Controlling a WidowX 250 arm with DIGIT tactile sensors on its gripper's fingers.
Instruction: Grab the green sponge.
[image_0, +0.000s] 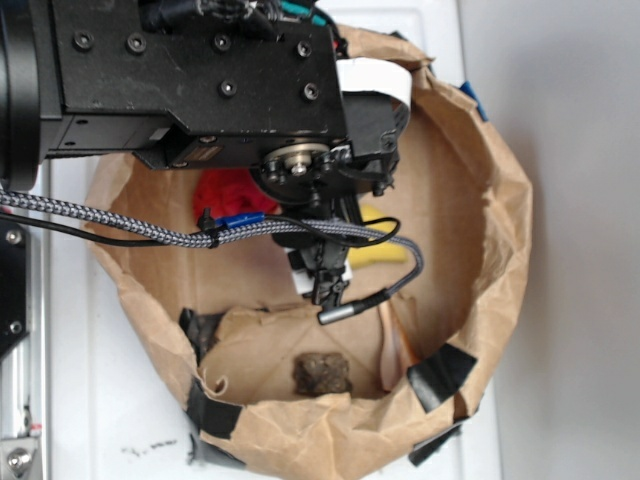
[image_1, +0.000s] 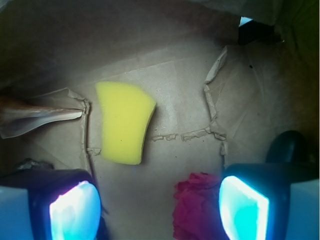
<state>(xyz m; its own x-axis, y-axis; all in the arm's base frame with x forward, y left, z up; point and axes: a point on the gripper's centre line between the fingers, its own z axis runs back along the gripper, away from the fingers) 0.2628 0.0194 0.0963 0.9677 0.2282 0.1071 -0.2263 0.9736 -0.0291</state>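
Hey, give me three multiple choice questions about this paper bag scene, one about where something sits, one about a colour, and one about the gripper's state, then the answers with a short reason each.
1. In the wrist view, where does the red cloth lie relative to the sponge?
A. Lower right of it
B. On top of it
C. Upper left of it

2. What colour does the sponge look in these views?
A. Blue
B. Yellow-green
C. Black

3. What is the state of the gripper?
A. Shut on the sponge
B. Shut on the red cloth
C. Open, holding nothing

Answers:
1. A, the cloth sits near the right finger, apart from the sponge, on the floor of the paper bag.
2. B, it shows a bright yellow-green in both views.
3. C, both fingers stand wide apart with bare bag floor between them.
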